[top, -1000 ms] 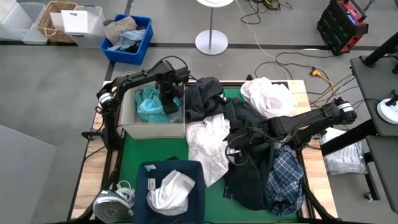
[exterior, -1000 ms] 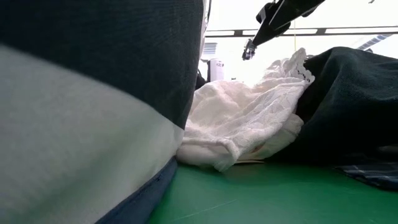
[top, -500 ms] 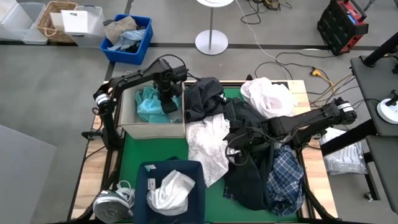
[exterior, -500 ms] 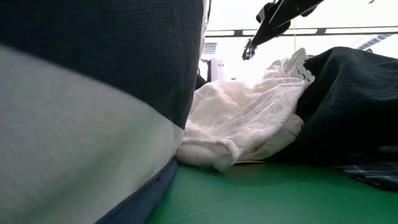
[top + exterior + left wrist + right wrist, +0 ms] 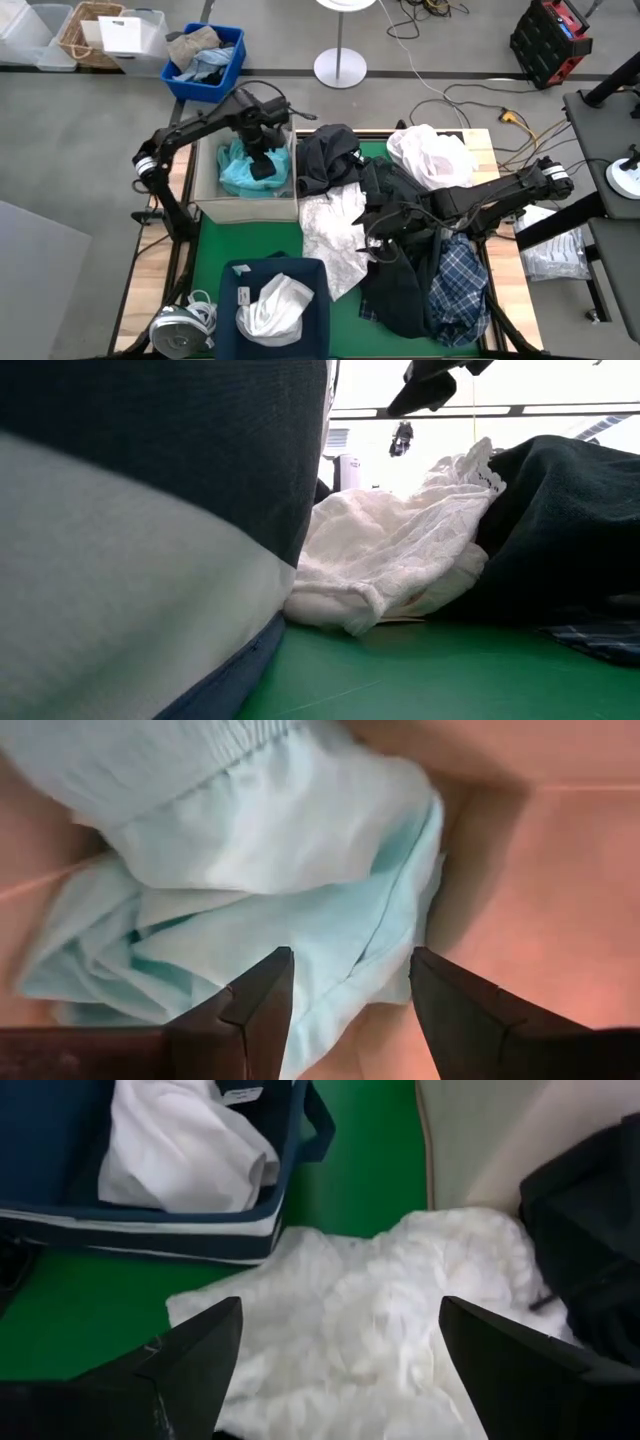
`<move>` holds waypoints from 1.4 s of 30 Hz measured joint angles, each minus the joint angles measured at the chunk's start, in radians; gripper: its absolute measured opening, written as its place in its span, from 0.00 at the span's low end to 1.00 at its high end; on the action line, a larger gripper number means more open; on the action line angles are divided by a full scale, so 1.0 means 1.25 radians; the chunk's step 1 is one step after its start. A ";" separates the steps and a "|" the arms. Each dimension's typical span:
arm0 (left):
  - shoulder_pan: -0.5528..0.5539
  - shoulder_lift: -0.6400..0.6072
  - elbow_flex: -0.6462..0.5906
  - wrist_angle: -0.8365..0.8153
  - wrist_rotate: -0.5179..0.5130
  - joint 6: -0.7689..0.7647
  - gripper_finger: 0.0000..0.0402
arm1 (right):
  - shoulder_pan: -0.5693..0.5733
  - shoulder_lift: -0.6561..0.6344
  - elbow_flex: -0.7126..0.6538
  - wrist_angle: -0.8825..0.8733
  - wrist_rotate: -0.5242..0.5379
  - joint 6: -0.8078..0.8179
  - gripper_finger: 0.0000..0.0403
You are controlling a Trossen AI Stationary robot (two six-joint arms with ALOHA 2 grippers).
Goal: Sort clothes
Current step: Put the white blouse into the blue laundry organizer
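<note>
Teal garment (image 5: 238, 165) lies in the beige bin (image 5: 205, 190), left hand (image 5: 260, 160) open above it, apparently after release, while the open right hand (image 5: 375, 245) hovers beside that bin over the white lace top (image 5: 400, 1330), likely next.

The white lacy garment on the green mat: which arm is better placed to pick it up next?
Probably the right. The right gripper is open beside the white lacy garment, which shows in its wrist view; the left gripper, also open, is over the beige bin.

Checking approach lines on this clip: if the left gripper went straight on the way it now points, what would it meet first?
Most likely the light teal garment in the beige bin; the open left gripper points down at it, nothing between.
</note>
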 joint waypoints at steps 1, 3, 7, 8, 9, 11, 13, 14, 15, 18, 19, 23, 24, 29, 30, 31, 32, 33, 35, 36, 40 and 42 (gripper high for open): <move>0.000 -0.014 0.002 0.008 0.000 -0.001 0.45 | -0.003 0.008 0.000 0.007 0.000 -0.004 0.83; -0.002 -0.043 0.013 0.036 0.000 -0.006 0.45 | -0.013 0.027 0.000 0.016 0.000 -0.006 0.84; -0.006 -0.104 0.041 0.113 0.001 -0.030 0.45 | -0.042 0.079 0.000 0.044 0.002 -0.009 0.84; -0.007 -0.119 0.046 0.138 0.001 -0.038 0.45 | -0.049 0.093 0.000 0.046 0.002 -0.012 0.83; -0.009 -0.134 0.049 0.166 0.000 -0.047 0.45 | -0.057 0.108 0.000 0.045 0.002 -0.012 0.83; -0.017 -0.166 0.050 0.230 0.000 -0.059 0.45 | -0.071 0.136 0.000 0.052 0.001 -0.012 0.83; -0.030 -0.199 0.050 0.286 0.000 -0.064 0.45 | -0.084 0.163 0.000 0.053 0.001 -0.007 0.84; -0.037 -0.214 0.049 0.308 0.001 -0.064 0.45 | -0.090 0.177 0.001 0.055 0.001 -0.006 0.84; -0.045 -0.227 0.049 0.332 0.001 -0.066 0.45 | -0.096 0.191 0.003 0.055 0.001 -0.006 0.84; -0.074 -0.262 0.048 0.396 0.001 -0.072 0.45 | -0.108 0.233 0.014 0.055 0.001 -0.006 0.85; -0.085 -0.271 0.048 0.414 0.000 -0.073 0.45 | -0.112 0.245 0.019 0.056 0.001 -0.007 0.85; -0.132 -0.303 0.048 0.475 0.002 -0.079 0.45 | -0.122 0.294 0.036 0.055 0.001 -0.008 0.84; -0.144 -0.309 0.048 0.488 0.002 -0.083 0.45 | -0.124 0.303 0.039 0.056 0.001 -0.011 0.83; -0.201 -0.325 0.047 0.523 0.000 -0.099 0.45 | -0.126 0.334 0.042 0.056 0.000 -0.038 0.71; -0.213 -0.325 0.046 0.525 0.000 -0.100 0.45 | -0.126 0.338 0.042 0.056 0.000 -0.043 0.68; -0.225 -0.324 0.045 0.528 -0.005 -0.100 0.45 | -0.126 0.341 0.042 0.056 0.000 -0.047 0.63; -0.239 -0.322 0.045 0.537 -0.024 -0.103 0.45 | -0.126 0.342 0.042 0.056 0.000 -0.051 0.59; -0.255 -0.319 0.045 0.545 -0.059 -0.110 0.44 | -0.126 0.342 0.042 0.056 0.000 -0.060 0.53; -0.292 -0.317 0.045 0.555 -0.156 -0.115 0.43 | -0.126 0.342 0.042 0.056 0.000 -0.074 0.41; -0.310 -0.315 0.045 0.560 -0.204 -0.111 0.42 | -0.126 0.342 0.042 0.057 0.000 -0.081 0.35; -0.379 -0.317 0.045 0.568 -0.307 -0.086 0.39 | -0.125 0.338 0.041 0.058 0.000 -0.101 0.09; -0.408 -0.324 0.045 0.572 -0.309 -0.082 0.39 | -0.125 0.333 0.041 0.058 0.000 -0.102 0.06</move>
